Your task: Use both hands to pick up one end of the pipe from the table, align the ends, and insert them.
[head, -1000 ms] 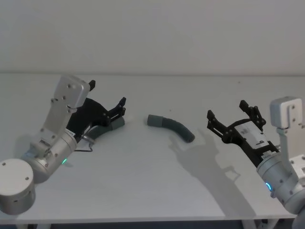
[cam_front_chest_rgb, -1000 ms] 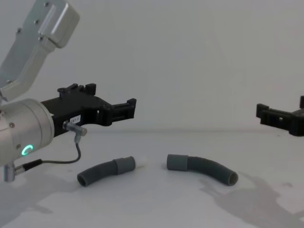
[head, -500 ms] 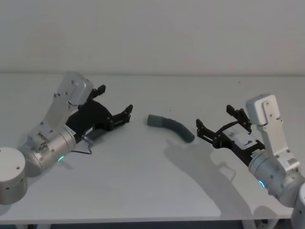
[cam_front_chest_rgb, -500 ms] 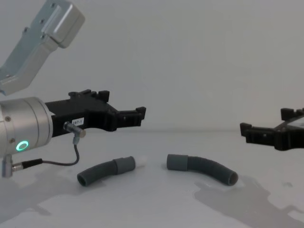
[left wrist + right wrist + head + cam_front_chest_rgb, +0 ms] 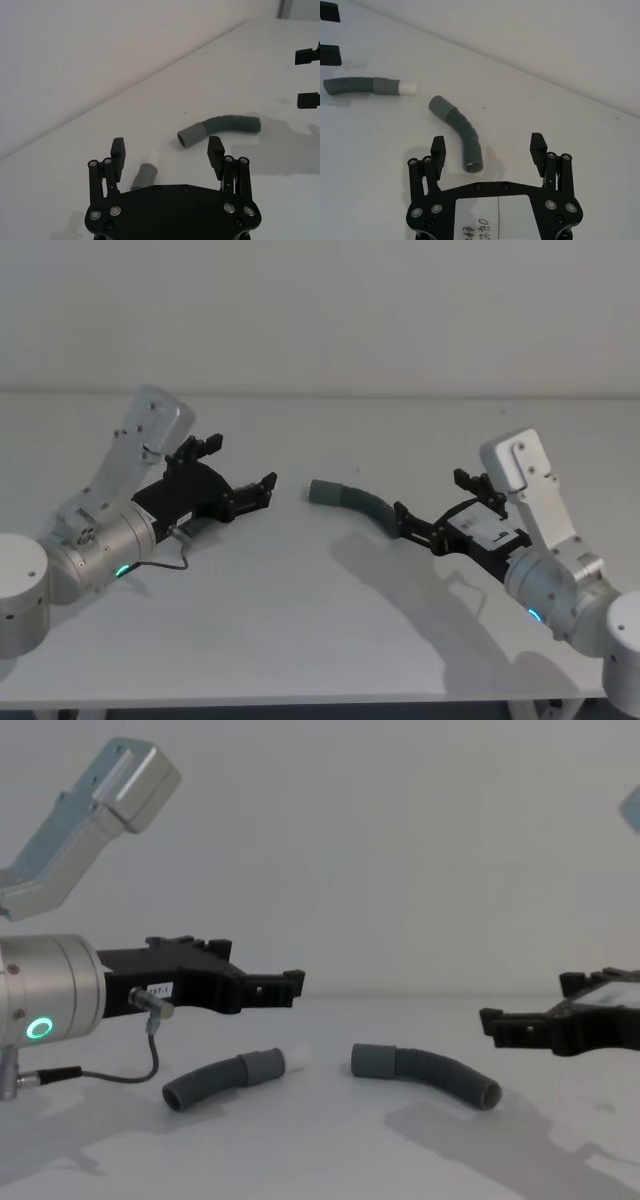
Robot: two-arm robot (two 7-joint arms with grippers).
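**Two pipes, two grippers, one table**

There was one table (image 5: 300, 590). Two pipes lay on the table: a tipped pipe (image 5: 212, 1083) and a plain pipe (image 5: 445, 1077). There were two cuffs, one per pipe: the tipped cuff (image 5: 262, 1066) and the plain cuff (image 5: 372, 1060). There was one white tip (image 5: 297, 1060). Two grippers hung above the table, the left gripper (image 5: 243, 462) and the right gripper (image 5: 432, 497). Each had two fingers (image 5: 118, 152), four in all. Two rings glowed, a left ring (image 5: 40, 1027) and a right ring (image 5: 529, 617). One cable (image 5: 152, 1042) showed above the table.
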